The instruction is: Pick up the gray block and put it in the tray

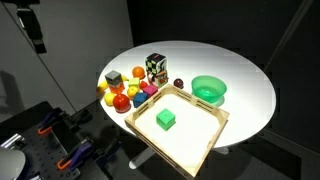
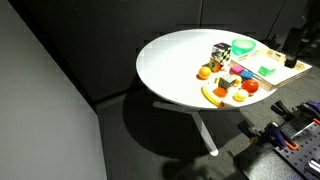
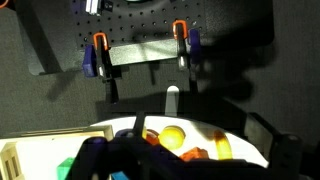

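Wrist view, claw (image 3: 190,152) open wide, empty, dark and blurred, gray block (image 1: 114,78) a small matte cube well clear of claw, tray (image 1: 215,143) square, shallow, pale wood

White table (image 1: 250,92), wooden tray (image 1: 213,147) (at its edge), green bowl (image 1: 209,90), patterned cube (image 1: 155,68), gray block (image 1: 114,79), toy fruit (image 1: 125,97)

round white table (image 2: 165,65) on white pedestal legs (image 2: 207,135); dark grey floor (image 2: 140,150); light grey wall panel (image 2: 40,90) at left; black backdrop (image 1: 200,20) far behind; tabletop brightly lit, room dim.
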`<state>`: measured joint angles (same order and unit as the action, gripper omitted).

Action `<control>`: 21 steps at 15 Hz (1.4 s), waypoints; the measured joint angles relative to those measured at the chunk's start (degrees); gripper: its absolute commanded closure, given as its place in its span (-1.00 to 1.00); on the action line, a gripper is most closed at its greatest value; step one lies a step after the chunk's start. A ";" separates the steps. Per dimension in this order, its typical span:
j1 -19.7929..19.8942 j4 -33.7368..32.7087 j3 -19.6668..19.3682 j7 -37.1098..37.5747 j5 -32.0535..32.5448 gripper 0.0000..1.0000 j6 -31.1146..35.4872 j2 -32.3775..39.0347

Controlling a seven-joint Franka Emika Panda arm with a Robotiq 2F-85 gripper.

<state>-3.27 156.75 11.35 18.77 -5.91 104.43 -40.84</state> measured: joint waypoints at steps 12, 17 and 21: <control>0.00 0.11 0.00 0.00 0.00 -1.00 0.03 0.31; 0.43 0.13 -0.03 0.00 0.22 -1.00 1.75 1.95; 2.84 0.13 -0.19 0.15 2.81 -1.00 5.66 3.55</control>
<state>-0.43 156.88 11.15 18.93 -3.10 110.09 -37.29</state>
